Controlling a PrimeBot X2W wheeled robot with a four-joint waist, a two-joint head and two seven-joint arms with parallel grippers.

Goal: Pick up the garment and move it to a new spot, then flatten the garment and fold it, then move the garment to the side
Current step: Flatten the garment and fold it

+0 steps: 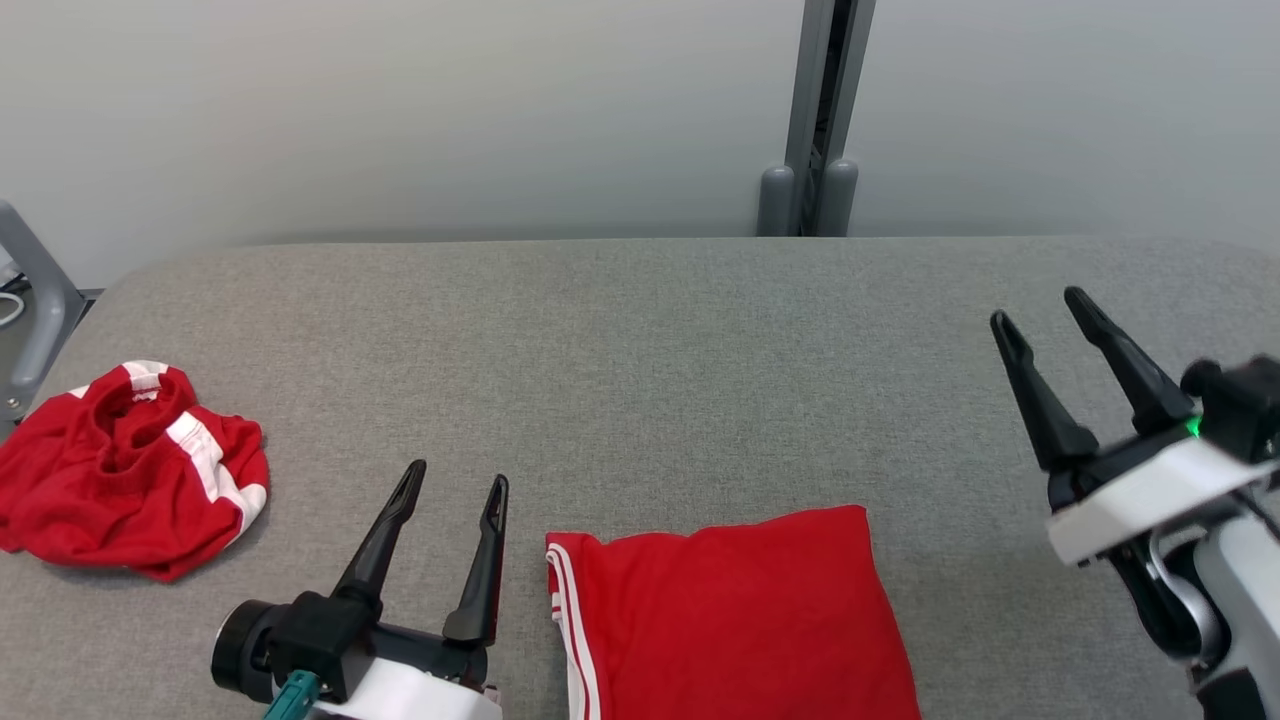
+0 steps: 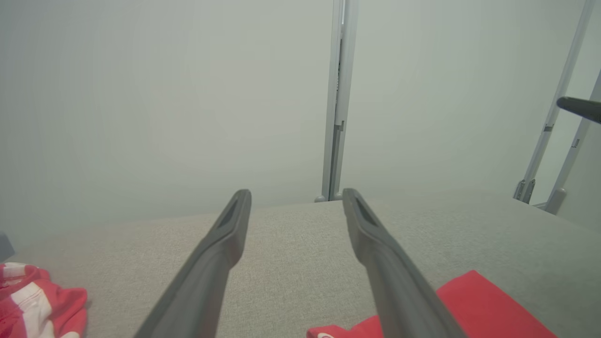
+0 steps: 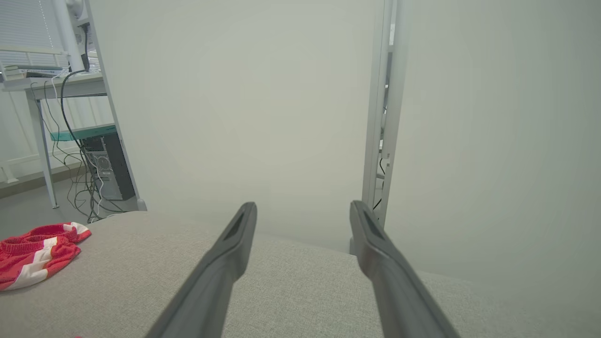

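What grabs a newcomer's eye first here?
Two red pieces on the grey table: a folded red garment at the near edge, centre, and a crumpled red-and-white garment at the far left. The left end effector beside the folded one and the right end effector at the right are both open and empty.

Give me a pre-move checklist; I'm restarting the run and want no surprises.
1. Jaws of the left gripper open, holding nothing: ok.
2. Jaws of the right gripper open, holding nothing: ok.
3. The folded garment lies flat: ok.
4. The crumpled garment lies apart from it: ok.
5. Near edge of the folded garment fully on the table: cannot tell, cut off in the head view.
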